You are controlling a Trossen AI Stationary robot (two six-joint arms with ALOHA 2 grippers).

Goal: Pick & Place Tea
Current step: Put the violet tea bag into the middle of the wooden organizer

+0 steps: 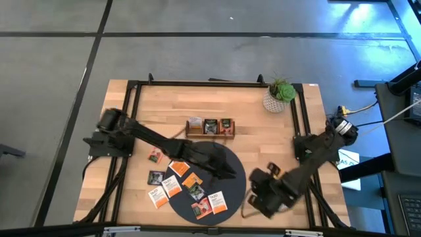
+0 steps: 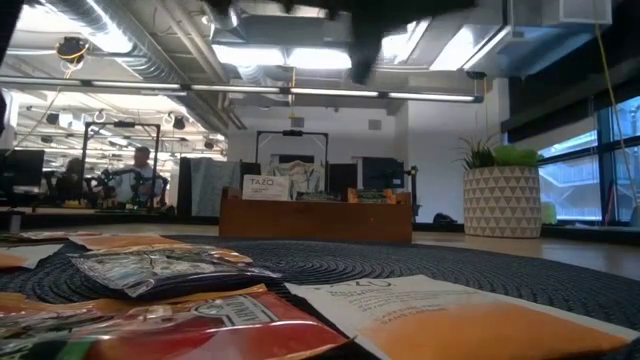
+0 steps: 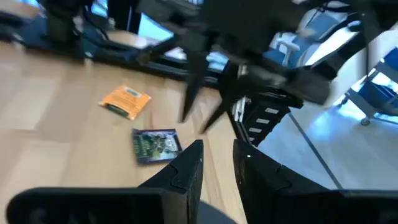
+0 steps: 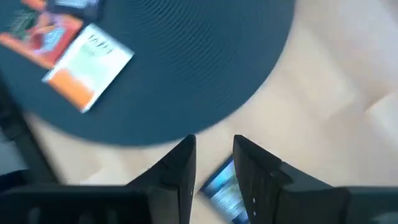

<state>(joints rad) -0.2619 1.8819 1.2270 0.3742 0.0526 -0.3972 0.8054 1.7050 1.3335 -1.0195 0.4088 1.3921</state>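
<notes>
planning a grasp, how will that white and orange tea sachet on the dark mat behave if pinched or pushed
The white and orange sachet lies flat on the round mat, so probably thin, light and bendy. It will likely slide rather than roll. With so little edge showing, pinching it from above may be awkward.

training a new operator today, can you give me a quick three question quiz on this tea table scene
1. True or false: the plant pot stands on the round mat.
2. Which thing holds upright tea packets? A) the wooden tray B) the plant pot C) the round mat
3. Fill in: the right gripper hovers over bare wood just off the mat's ____ edge, as seen from above.

Key
1. False: it stands on the table's far right corner, apart from the mat.
2. A
3. Right. The left gripper is over the mat.
</notes>
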